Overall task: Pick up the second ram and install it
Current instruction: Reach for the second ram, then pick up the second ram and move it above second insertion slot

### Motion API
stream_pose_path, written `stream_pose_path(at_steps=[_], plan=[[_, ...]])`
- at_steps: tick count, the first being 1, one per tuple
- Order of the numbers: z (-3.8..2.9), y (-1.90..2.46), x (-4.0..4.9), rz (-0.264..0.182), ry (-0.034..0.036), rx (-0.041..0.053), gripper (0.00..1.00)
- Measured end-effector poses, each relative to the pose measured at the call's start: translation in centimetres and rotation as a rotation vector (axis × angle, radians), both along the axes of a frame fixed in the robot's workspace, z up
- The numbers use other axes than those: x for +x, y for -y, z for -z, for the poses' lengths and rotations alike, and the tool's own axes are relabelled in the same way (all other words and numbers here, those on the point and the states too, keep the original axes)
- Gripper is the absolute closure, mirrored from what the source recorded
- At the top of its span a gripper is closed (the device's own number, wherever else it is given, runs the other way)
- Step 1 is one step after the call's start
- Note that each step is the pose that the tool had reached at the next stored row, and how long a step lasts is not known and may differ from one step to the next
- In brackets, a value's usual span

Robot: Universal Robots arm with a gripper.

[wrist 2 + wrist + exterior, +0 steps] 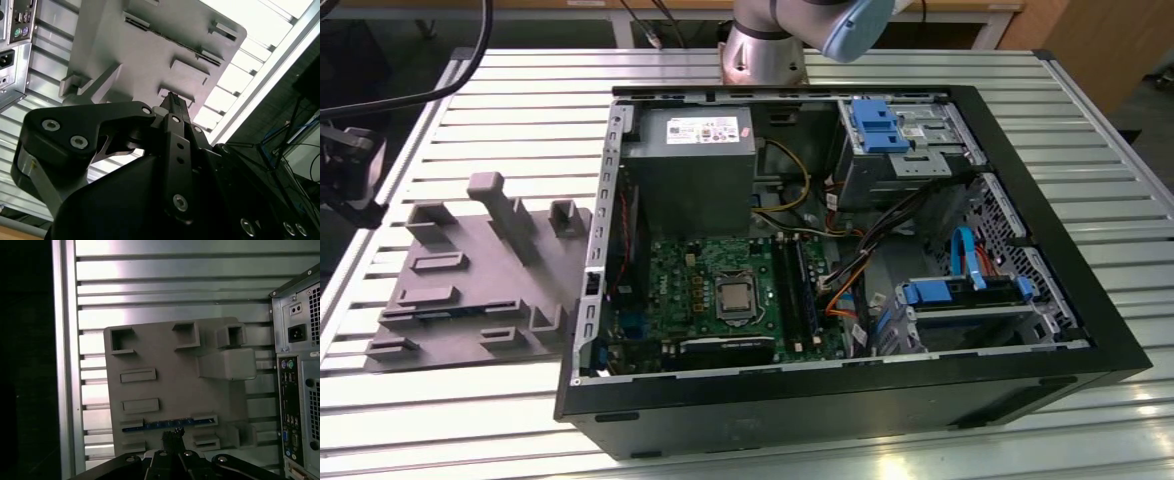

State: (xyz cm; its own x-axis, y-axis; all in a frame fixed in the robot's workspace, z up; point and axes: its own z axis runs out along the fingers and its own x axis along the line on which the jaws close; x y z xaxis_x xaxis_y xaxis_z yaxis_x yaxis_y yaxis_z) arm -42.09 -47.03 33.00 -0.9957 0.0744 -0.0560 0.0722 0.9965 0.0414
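The second ram (160,424) is a thin dark stick with a blue edge. It lies in a slot near one edge of the grey plastic block (165,365). In the exterior view the second ram (454,309) shows as a blue strip low on that block (467,270), at the exterior view's left of the open computer case (854,250). My gripper (173,432) hangs above the block, close to the stick but apart from it. Its fingers are together with nothing between them. In the second wrist view the gripper (174,99) points at the block (150,45).
The green board (720,290) with long black slots (794,280) lies inside the case, among cables and blue drive brackets (874,125). The arm's base (761,50) stands behind the case. The dark object at the exterior view's left edge is my gripper.
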Motion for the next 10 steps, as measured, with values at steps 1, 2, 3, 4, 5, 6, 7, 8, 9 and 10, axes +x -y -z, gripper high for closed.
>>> stream_pose_path(at_steps=[1, 2, 3, 4, 5, 6, 7, 8, 9, 10], plan=[[0.04, 0.02, 0.0, 0.0, -0.0001, 0.0, 0.89], [0.07, 0.03, 0.0, 0.0, -0.0001, -0.0001, 0.89], [0.1, 0.04, 0.0, 0.0, -0.0001, -0.0001, 0.89], [0.13, 0.05, 0.0, 0.0, 0.0, 0.0, 0.89], [0.14, 0.05, 0.0, 0.0, -0.0001, 0.0, 0.89], [0.17, 0.06, 0.0, 0.0, 0.0, 0.0, 0.89], [0.2, 0.06, 0.0, 0.0, 0.0, 0.0, 0.89], [0.2, 0.06, 0.0, 0.0, 0.0, 0.0001, 0.89], [0.2, 0.06, 0.0, 0.0, 0.0, 0.0, 0.89], [0.2, 0.06, 0.0, 0.0, 0.0, 0.0, 0.89]])
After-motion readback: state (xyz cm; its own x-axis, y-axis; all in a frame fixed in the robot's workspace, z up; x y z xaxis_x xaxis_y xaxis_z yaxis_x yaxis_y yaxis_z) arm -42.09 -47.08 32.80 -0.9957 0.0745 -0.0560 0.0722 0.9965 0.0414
